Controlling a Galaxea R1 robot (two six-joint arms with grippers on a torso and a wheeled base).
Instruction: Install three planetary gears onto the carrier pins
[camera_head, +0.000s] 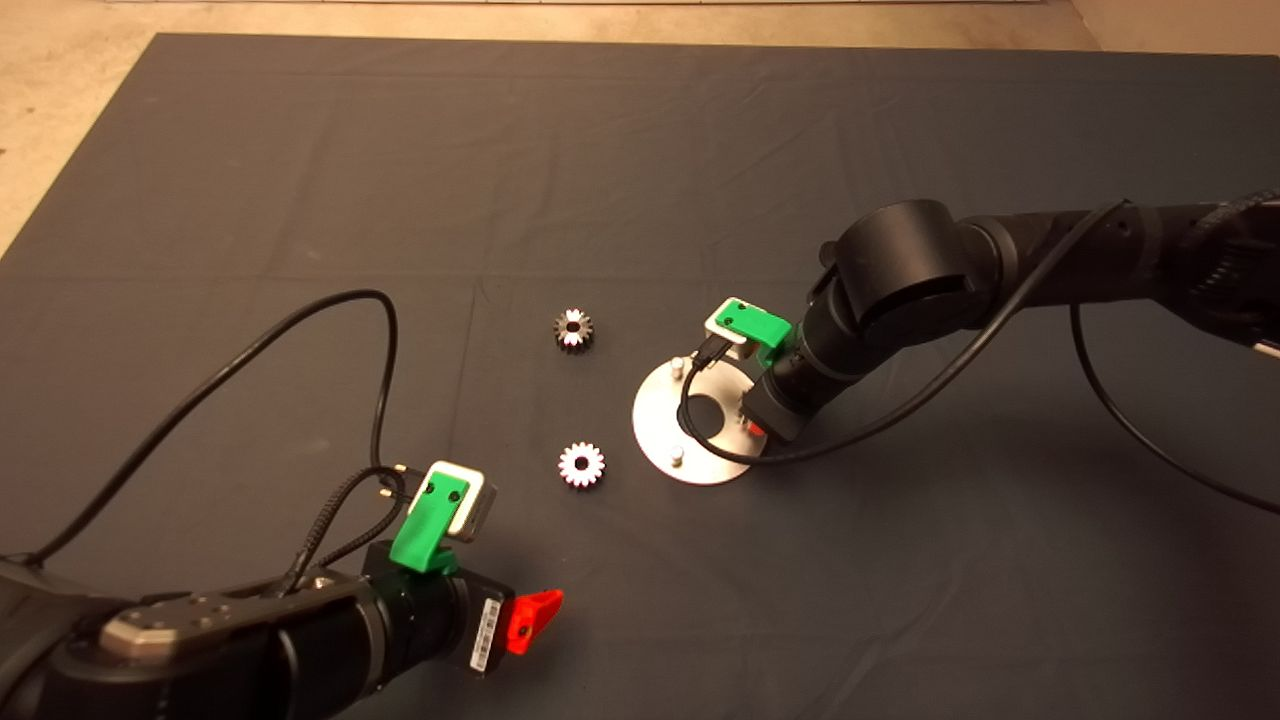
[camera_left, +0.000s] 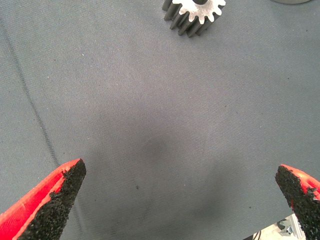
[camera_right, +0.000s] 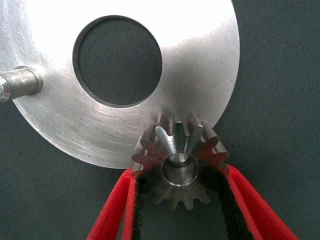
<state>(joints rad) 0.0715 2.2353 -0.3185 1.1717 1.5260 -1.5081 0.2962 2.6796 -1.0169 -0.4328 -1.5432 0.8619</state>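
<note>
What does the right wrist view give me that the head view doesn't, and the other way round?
Only the right wrist view shows the right gripper shut on a planetary gear at the plate's edge, a pin tip visible in its bore. Only the head view shows two loose gears on the mat and the left gripper waiting near the lower left. Both show the carrier plate with its centre hole and a bare pin.

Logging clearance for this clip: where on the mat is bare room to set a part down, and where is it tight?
Bare mat spans the whole far side beyond the far gear, and the near-right stretch below the carrier plate. It is crowded mid-mat: the near gear lies close to the plate, where the right claw holds a gear at a pin. The open left claw occupies the near-left.
</note>
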